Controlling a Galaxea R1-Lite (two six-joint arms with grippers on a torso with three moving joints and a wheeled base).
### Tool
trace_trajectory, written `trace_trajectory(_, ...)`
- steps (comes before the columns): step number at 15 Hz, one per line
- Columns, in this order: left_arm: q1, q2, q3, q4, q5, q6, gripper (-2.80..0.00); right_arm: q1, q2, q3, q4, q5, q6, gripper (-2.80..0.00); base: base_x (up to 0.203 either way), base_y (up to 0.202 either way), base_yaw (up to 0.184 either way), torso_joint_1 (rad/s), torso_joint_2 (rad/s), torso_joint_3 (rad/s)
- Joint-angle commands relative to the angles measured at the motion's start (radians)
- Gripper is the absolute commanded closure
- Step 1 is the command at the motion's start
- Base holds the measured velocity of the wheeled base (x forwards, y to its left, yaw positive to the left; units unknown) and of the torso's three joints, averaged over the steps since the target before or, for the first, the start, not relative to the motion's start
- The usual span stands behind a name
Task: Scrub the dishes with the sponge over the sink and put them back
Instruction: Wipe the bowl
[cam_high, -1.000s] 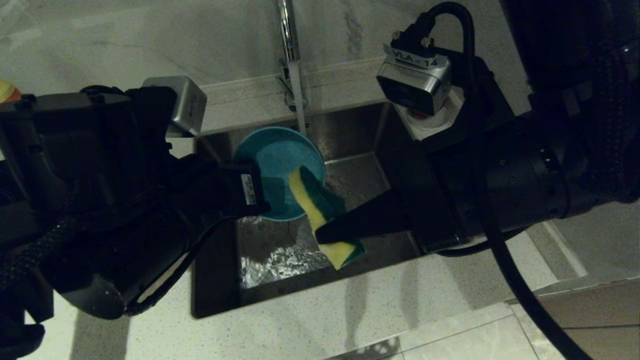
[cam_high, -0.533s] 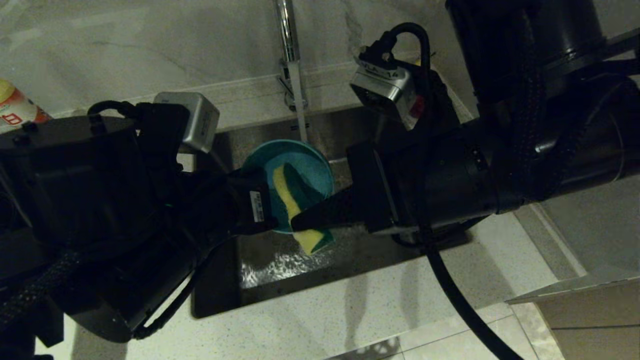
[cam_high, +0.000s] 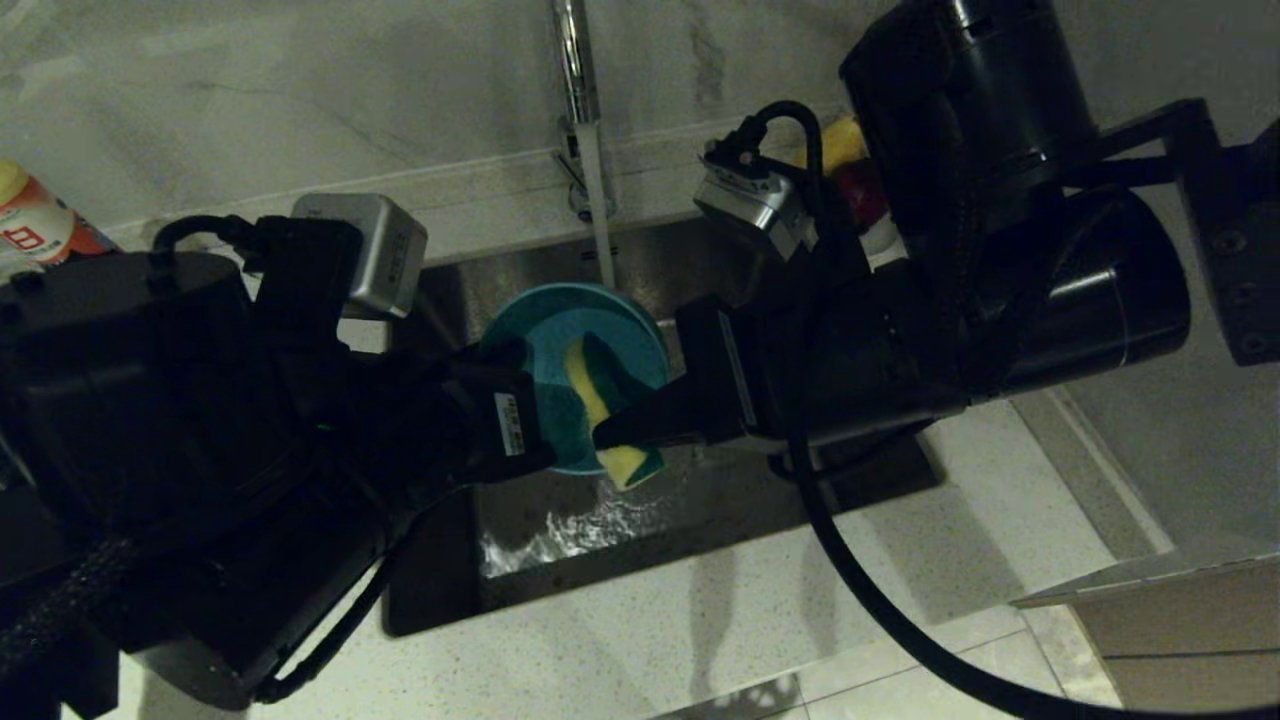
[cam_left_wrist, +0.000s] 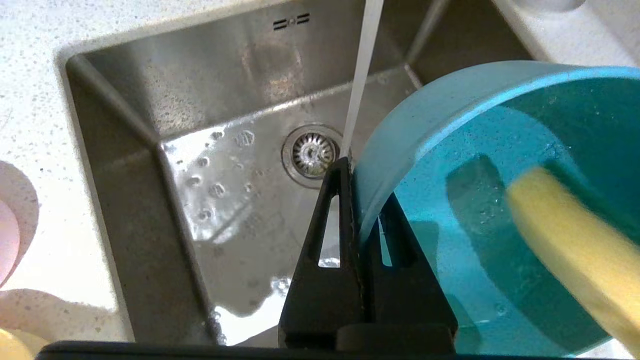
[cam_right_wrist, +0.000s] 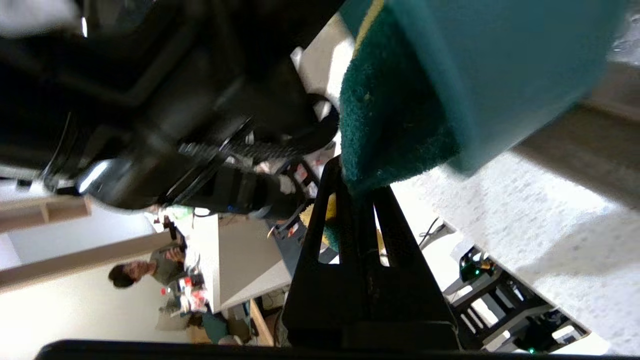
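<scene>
The sink (cam_high: 700, 270) is sitting centre frame w/ tap water running into it from 12 o'clock. The blue bowl (cam_high: 560, 340) is hanging tilted over the basin, rim clamped by the left gripper (cam_high: 530, 430) coming in from 8 o'clock. The sponge (cam_high: 610, 420) is lying against the bowl's inside, green face outward, pinched by the right gripper (cam_high: 615, 432) reaching from 3 o'clock.
</scene>
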Motion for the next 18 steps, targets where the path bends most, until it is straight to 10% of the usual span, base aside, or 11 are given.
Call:
trace_trajectory(1, 0.000, -0.010, 0.010, -0.004, 0.001, 0.003, 0.00, -0.009, 0.029, -0.027, 0.002, 0.002, 0.003, 0.00, 0.000, 0.000, 0.000, 0.000, 0.00, 0.000)
trace_trajectory(18, -0.008, -0.010, 0.084, -0.050, 0.006, 0.002, 0.00, 0.011, -0.041, 0.032, 0.008, 0.002, 0.006, 0.00, 0.000, 0.000, 0.000, 0.000, 0.00, 0.000)
